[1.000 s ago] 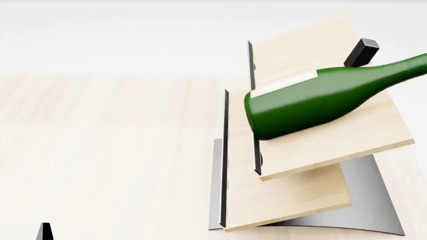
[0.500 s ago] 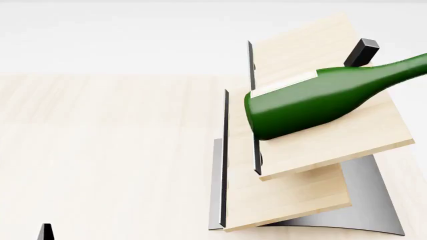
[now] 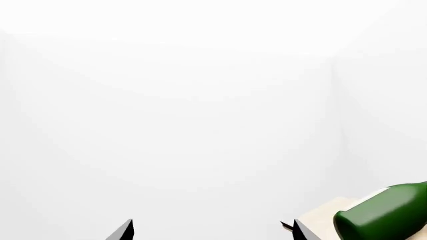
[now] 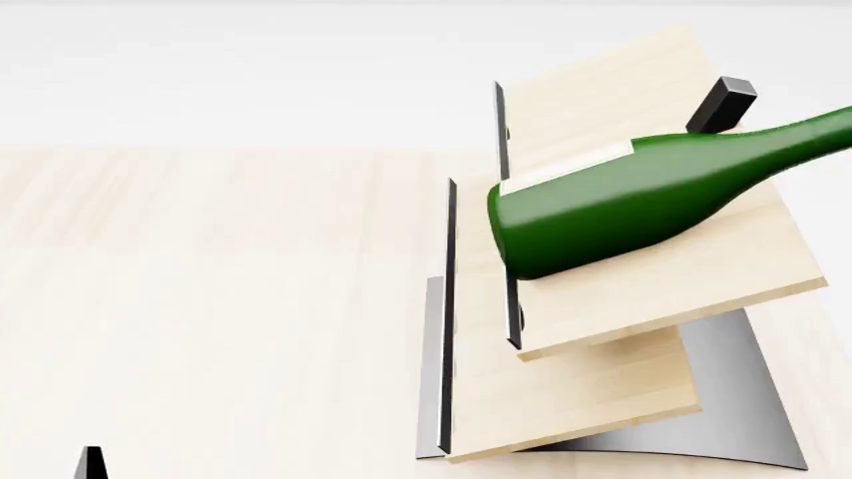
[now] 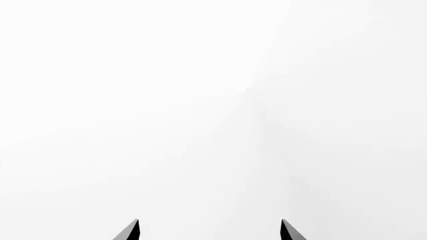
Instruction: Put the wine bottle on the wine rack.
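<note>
The wine bottle [image 4: 626, 205] lay on the upper slanted board of the wine rack [image 4: 665, 289], base against the dark edge rail, long axis running up toward the black block [image 4: 721, 103], neck cut off by the frame edge. Neither claw held it. The left claw [image 3: 212, 231] was spread, the bottle just beside one tip; the right claw [image 5: 209, 231], spread too, faced blank white, probably farther off. The tabletop [image 4: 213, 299] stretched beyond.

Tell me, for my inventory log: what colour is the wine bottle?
Dark green wine bottle, clearest in the head view.
</note>
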Robot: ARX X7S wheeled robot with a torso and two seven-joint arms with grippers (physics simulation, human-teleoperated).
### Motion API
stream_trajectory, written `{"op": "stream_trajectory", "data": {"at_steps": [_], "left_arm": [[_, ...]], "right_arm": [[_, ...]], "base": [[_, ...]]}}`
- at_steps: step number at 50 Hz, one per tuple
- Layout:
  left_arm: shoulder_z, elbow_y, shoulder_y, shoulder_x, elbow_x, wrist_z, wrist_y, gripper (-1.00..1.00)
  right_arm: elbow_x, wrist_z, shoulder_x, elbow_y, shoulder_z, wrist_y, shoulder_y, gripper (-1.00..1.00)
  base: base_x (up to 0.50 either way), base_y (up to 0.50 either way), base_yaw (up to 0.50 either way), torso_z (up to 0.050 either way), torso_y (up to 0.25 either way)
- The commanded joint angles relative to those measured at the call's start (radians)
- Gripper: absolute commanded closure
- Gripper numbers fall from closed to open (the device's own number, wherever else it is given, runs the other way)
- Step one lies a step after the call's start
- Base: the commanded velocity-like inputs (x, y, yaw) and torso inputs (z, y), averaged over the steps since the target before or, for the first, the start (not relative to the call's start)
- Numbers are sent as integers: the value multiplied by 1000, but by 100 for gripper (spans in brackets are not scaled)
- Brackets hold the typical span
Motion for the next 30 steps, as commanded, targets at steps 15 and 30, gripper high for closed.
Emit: {"op": "stream_trajectory", "data": {"at_steps": [15,30], "left_arm": [[2,-2,-4,-5,-3,-5,0,-100],[4,-2,-4,-6,-2,-8,3,-100]], "right_arm": [[140,84,-3,-370,604,191,-154,-100],[671,218,42,-443,1001,581,232,-100]], "base": [[0,0,0,0,0],[0,0,0,0,0]]}}
